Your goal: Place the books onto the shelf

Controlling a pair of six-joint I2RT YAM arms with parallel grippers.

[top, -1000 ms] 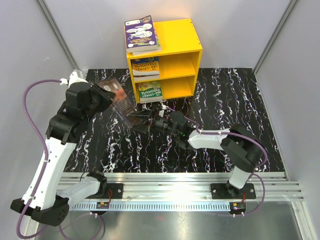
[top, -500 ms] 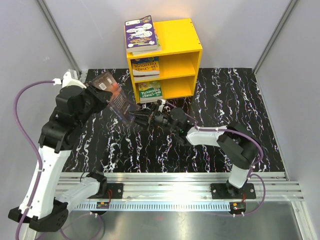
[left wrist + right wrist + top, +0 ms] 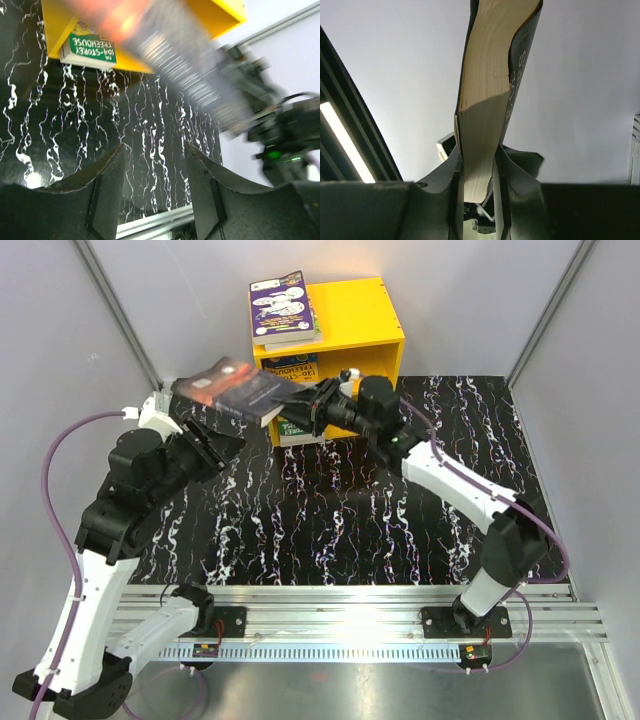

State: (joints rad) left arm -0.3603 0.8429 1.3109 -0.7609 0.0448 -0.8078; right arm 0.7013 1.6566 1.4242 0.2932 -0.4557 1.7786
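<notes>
My right gripper (image 3: 303,406) is shut on the edge of a dark book (image 3: 236,388), holding it flat in the air to the left of the yellow shelf (image 3: 358,326). The right wrist view shows its cream page edge (image 3: 487,100) clamped between the right gripper (image 3: 477,160) fingers. My left gripper (image 3: 216,444) stands open and empty below the book; its left wrist view (image 3: 155,147) shows only table between the fingers. A purple book (image 3: 283,308) lies on the shelf's top. One book (image 3: 293,369) lies in the upper compartment and a green one (image 3: 92,50) in the lower.
The shelf stands at the back of the black marbled table (image 3: 330,530). Grey walls close in on both sides and behind. A metal rail (image 3: 350,595) carrying the arm bases runs along the near edge.
The right gripper shut on the dark book and carried it up and back toward the shelf. The left gripper let go of it, opened, and stayed lower at the left.
</notes>
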